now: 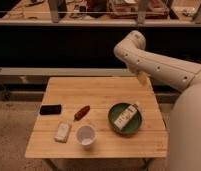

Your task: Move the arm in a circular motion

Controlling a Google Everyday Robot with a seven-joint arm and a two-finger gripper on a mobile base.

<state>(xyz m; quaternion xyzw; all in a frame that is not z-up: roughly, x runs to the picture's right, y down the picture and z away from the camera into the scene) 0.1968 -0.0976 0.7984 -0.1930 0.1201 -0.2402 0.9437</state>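
Insp. note, single view. Arm [159, 67] enters from the right, upper segment running left and up to a rounded joint at far right, above the far right corner of the tabletop [104, 90]. A thick cream segment fills the near right edge of view, beside the tabletop. Gripper [142, 78]: taken to be the small pale piece hanging under the arm, just over the tabletop's far right edge. Jaws' state: cannot tell, and no item seen in them. Arm is carried high and apart from all items. Judged reason: the task is a free-air circle, no contact req'd, so height gives clearance for the sweep. Items on tabletop, none part of the task, all in the near half: black flat item [50, 109] at left; red-brown stick-shaped item [82, 112] near centre; pale block [62, 132] near left; white cup [85, 135] upright just right of it; green bowl [114, 120] at right with a pale packet [126, 116] lying in it, one end over the far rim. Risk, as judged: the bowl sits closest under the arm's path; a low pass on the near side of the circle could clip it or the cup. Progress along the circle can't be fixed from this view alone.
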